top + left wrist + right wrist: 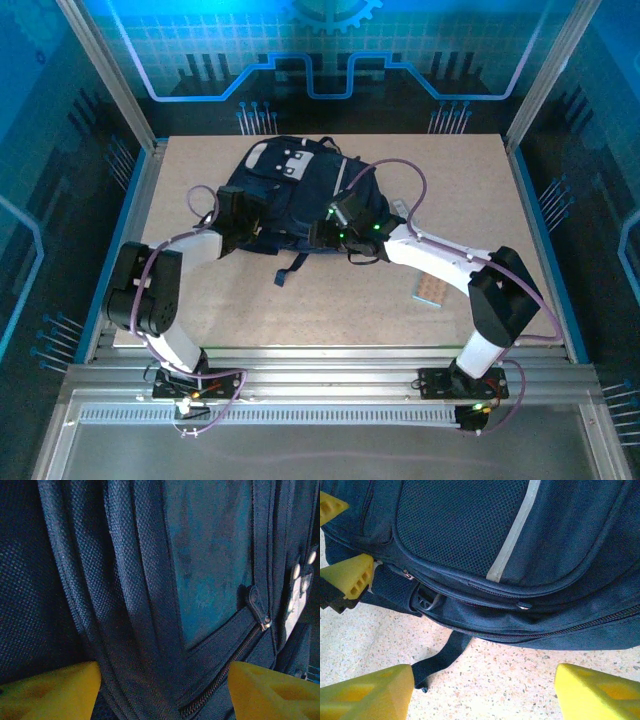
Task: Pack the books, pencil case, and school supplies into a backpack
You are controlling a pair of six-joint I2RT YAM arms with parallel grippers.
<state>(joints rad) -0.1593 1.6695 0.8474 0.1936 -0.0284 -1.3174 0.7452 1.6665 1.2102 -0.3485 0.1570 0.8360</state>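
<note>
Two arms reach to the near side of the dark navy backpack [295, 190], which lies flat at the middle of the table [250, 300], toward its far edge. At the bag's left near corner, the left gripper [165, 692] has its yellow fingertips [50, 692] set wide apart, astride a ridge of the fabric. A zipper [225, 670] runs down between them. The fabric is not pinched.

The right gripper [485, 690] stands with its jaws wide and nothing between them. It is over bare speckled tabletop just short of the bag's near edge, beside a loose black strap [445, 652]. A pale grey stripe [512, 535] crosses the mesh panel ahead.

On the table to the right, a small tan pad [430, 291] lies well apart from the bag, near the right forearm. A small pale bar [400, 208] lies just right of the bag.
</note>
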